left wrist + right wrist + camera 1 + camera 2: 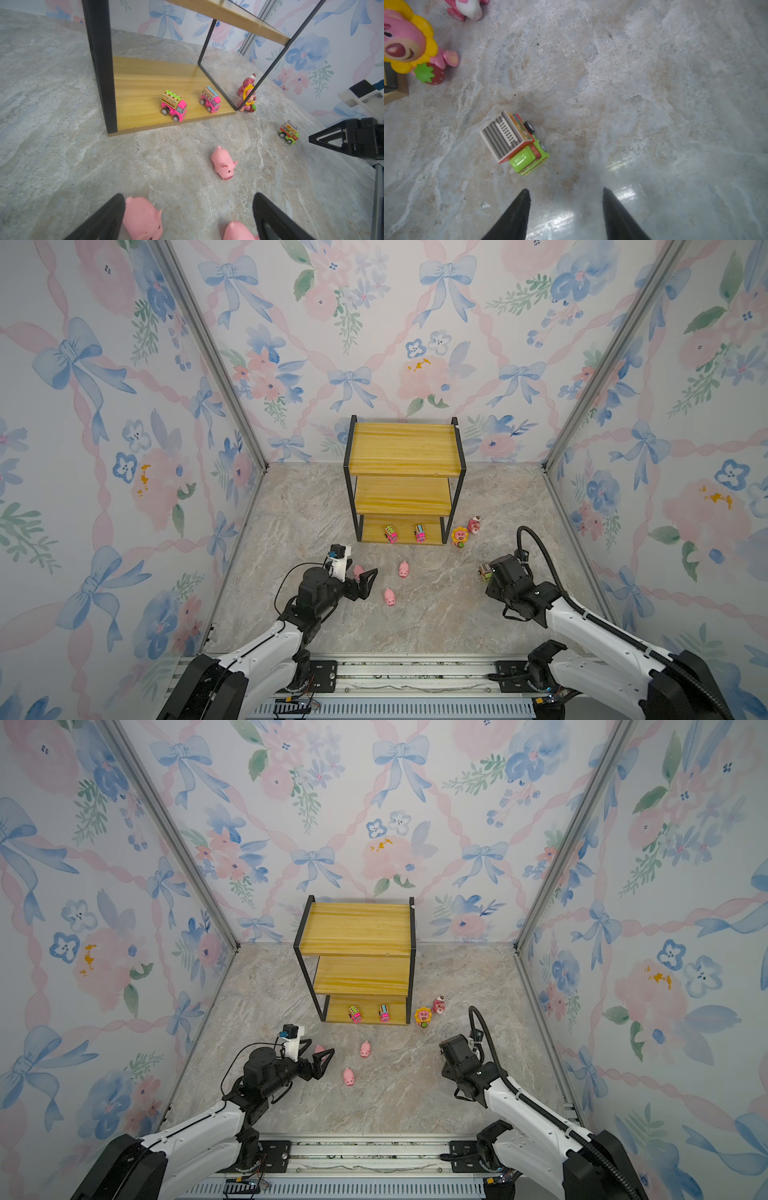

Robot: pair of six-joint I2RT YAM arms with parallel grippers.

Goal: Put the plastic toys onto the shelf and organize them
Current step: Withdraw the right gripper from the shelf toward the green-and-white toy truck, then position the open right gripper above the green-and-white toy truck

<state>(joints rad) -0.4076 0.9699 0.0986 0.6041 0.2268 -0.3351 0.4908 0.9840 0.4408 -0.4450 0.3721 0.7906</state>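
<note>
- Nearest the robot, the left gripper [189, 196] sits low over the marble-patterned table [436, 614], jaws wide apart. One pink pig [143, 218] lies on the table beyond one finger, unclamped. A second pig [239, 230] lies near the other finger.
- A third pig [403, 569] lies a little farther out, on the table between the two arms.
- The pigs look soft, rubbery and very light. A gentle squeeze across the flanks at mid-body would probably hold best, since a rounded snout or rump could squirt out.
- The right gripper [565, 189] points down at the table, jaws apart and empty. The green truck [517, 143] stands on its wheels just ahead and off to one side, not between them.
- That truck looks like hard, light plastic that will roll. The flat sides of its box body seem the likeliest hold.
- Farther back stands the shelf [405, 448], three yellow boards in a black frame. On its lowest board are a pink truck [390, 534] and a second pink truck [420, 533]. The upper boards are bare.
- On the table just beside the shelf's right front leg stand the sunflower bear [459, 536] and, behind it, the other bear [474, 524].
</note>
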